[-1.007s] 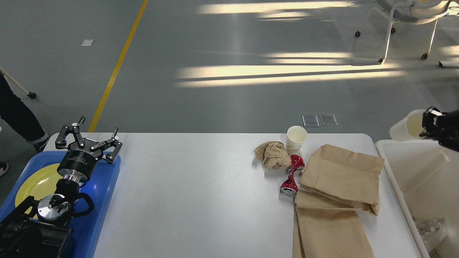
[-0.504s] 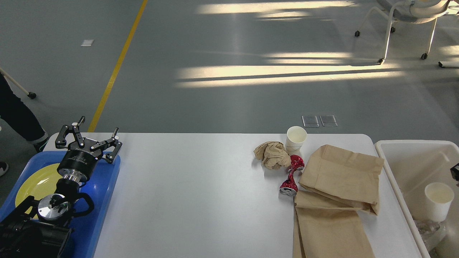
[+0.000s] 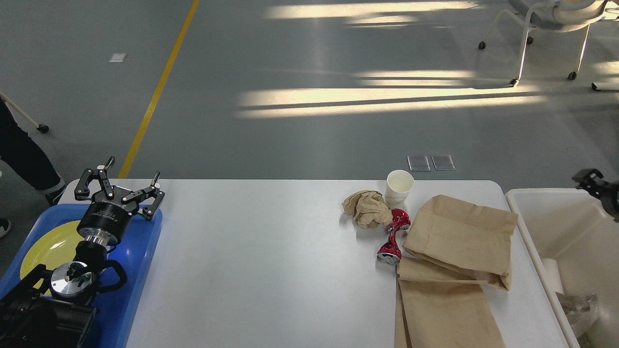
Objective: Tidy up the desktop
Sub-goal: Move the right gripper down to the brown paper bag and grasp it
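Observation:
The white desktop (image 3: 261, 270) fills the lower part of the head view. At its right half stand a white paper cup (image 3: 400, 186), a crumpled brown paper ball (image 3: 366, 209) and a crushed red can (image 3: 392, 237). Two flat brown paper bags (image 3: 459, 237) lie beside them. My left gripper (image 3: 134, 168) hangs open and empty over the far corner of the blue tray (image 3: 140, 270). Only a small dark part of my right gripper (image 3: 592, 180) shows at the right edge, above the white bin (image 3: 532, 232); nothing shows in it.
A yellow plate (image 3: 48, 251) lies in the blue tray under my left arm. Inside the bin lie a white cup (image 3: 551, 275) against the near wall and crumpled clear plastic (image 3: 578, 309). A person's leg (image 3: 24, 159) stands at the far left; a wheeled chair (image 3: 546, 29) is far right.
A second ago my right gripper held a white cup over the bin. The cup dropped into the bin and now lies by its wall; the gripper is back at the right edge. Left arm unmoved.

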You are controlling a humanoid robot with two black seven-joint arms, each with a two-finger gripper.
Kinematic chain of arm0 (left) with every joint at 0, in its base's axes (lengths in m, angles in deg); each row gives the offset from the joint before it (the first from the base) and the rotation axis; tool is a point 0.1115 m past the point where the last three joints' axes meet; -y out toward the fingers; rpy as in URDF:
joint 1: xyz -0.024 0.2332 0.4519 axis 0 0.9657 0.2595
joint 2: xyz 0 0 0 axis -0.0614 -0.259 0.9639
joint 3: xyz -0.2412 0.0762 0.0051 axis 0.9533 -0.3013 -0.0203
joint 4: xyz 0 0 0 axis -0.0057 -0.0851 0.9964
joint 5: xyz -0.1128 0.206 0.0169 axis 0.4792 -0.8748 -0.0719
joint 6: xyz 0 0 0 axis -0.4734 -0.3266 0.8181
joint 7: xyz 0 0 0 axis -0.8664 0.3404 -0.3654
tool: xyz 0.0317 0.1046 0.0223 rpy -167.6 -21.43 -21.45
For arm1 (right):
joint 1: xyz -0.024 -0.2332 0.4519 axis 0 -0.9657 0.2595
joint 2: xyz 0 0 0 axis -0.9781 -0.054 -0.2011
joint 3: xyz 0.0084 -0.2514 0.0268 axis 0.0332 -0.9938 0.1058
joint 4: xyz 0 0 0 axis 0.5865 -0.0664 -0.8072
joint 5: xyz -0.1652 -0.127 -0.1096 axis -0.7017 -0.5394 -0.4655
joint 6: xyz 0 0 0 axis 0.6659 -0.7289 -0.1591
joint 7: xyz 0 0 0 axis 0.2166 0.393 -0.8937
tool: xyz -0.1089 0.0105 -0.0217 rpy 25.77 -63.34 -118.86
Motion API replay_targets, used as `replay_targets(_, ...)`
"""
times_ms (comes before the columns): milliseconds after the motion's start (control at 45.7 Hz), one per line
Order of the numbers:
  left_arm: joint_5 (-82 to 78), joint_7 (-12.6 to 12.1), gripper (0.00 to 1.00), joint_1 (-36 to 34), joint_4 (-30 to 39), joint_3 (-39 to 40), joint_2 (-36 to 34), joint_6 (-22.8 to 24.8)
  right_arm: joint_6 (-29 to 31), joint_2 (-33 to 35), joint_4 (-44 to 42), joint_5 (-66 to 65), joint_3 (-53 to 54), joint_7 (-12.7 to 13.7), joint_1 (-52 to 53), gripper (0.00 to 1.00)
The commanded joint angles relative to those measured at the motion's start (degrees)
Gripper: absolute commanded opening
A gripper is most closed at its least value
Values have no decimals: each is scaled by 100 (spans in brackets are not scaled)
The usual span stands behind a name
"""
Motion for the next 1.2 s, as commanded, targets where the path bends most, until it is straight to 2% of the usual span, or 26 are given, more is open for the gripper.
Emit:
replay_targets(0, 0, 0, 96, 0, 0, 0, 0, 1, 392, -379, 682, -3, -791, -5, 1152, 100)
replay_targets(263, 0, 0, 96, 0, 0, 0, 0, -8, 1939, -845, 1992, -3, -1073, -5, 2919, 100)
replay_targets(482, 0, 0, 96, 0, 0, 0, 0, 1, 2484, -810, 3082, -46, -1065, -5, 4247, 100)
replay_targets(613, 0, 8, 96, 0, 0, 0, 0, 1, 2889, -722, 3294, -90, -1065, -5, 4670, 100)
replay_targets(701, 0, 0, 96, 0, 0, 0, 0, 1, 2863, -696, 3215, -231, -1091, -5, 4460, 100)
replay_targets(766, 0, 0, 96, 0, 0, 0, 0, 1, 2670, -626, 3048, -485, -1038, 4, 3863, 100)
replay_targets(1007, 0, 0, 96, 0, 0, 0, 0, 1, 1018, -441, 2108, -574, -564, -23, 1578, 100)
replay_targets(1182, 0, 0, 96, 0, 0, 0, 0, -8, 797, -336, 1765, -916, 68, -102, 575, 100)
